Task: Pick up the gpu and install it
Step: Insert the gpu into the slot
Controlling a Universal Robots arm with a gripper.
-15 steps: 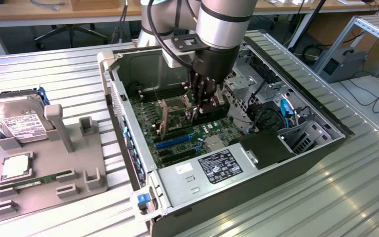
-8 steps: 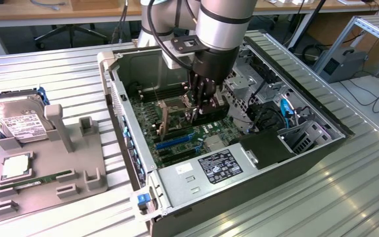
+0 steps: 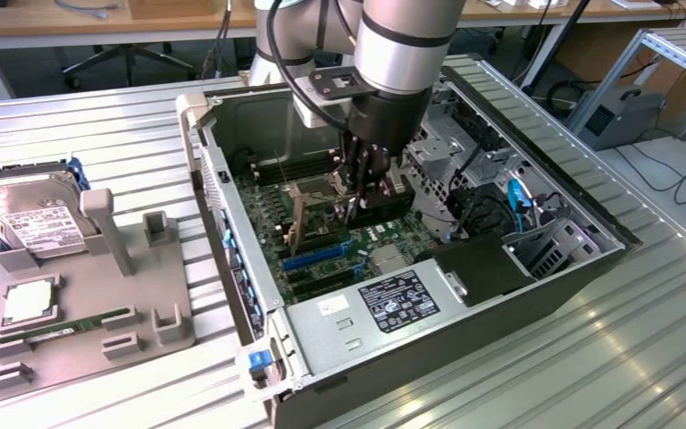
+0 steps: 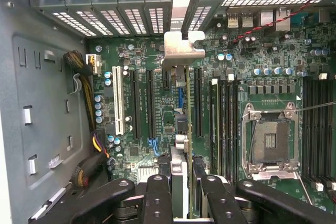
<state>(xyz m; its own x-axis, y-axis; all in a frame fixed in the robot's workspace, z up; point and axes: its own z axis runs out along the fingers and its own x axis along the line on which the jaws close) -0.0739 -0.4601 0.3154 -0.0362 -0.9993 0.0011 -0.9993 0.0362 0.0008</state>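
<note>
Gripper clamped on the gpu, card held upright on edge deep inside the open computer case, down over the motherboard slots. Pale bracket sitting near the rear slot covers at the case's back wall.

Risky bit, probably: card edge a hair off the slot, then pressure bending the board or jamming the bracket. Cable bundle close by the white slot, RAM slots and bare CPU socket right beside. Hard drive and RAM stick parked on the gray tray, well apart from the case.
</note>
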